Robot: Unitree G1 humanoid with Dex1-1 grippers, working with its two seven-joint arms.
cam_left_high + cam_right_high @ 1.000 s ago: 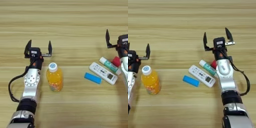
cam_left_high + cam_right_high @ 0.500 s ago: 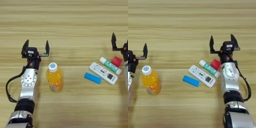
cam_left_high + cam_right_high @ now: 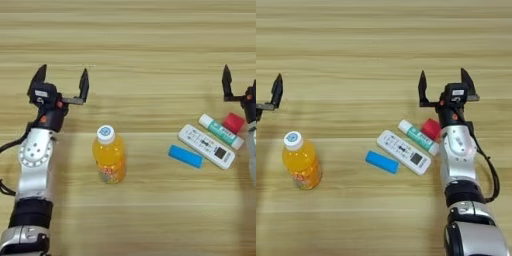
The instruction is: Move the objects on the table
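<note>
Here, your stock on the wide light-brown wooden table (image 3: 140, 45) with horizontal plank grain runs as follows.

Item one: a small orange-juice bottle with a white cap (image 3: 108, 156), upright, left of centre in the left eye view, apart from everything else.

Item two: a flat blue rectangular block (image 3: 382, 162), lying just below centre in the right eye view, near the lower left end of the remote but not touching it.

Item three: a white remote control with dark buttons (image 3: 404, 151), lying on a diagonal, right of the block.

Item four: a white-and-green tube (image 3: 418, 137), lying parallel to the remote along its upper right side, just beside it; you cannot tell whether they touch.

Item five: a small red cube (image 3: 431, 128), just beside the tube on its right, close under the right arm's wrist.

Your left gripper (image 3: 60, 83) sits at the left of the left eye view, above and left of the bottle, its two black fingers spread wide and holding nothing.

Your right gripper (image 3: 445, 84) sits right of centre in the right eye view, just above the cube, its fingers likewise spread wide around empty air.
</note>
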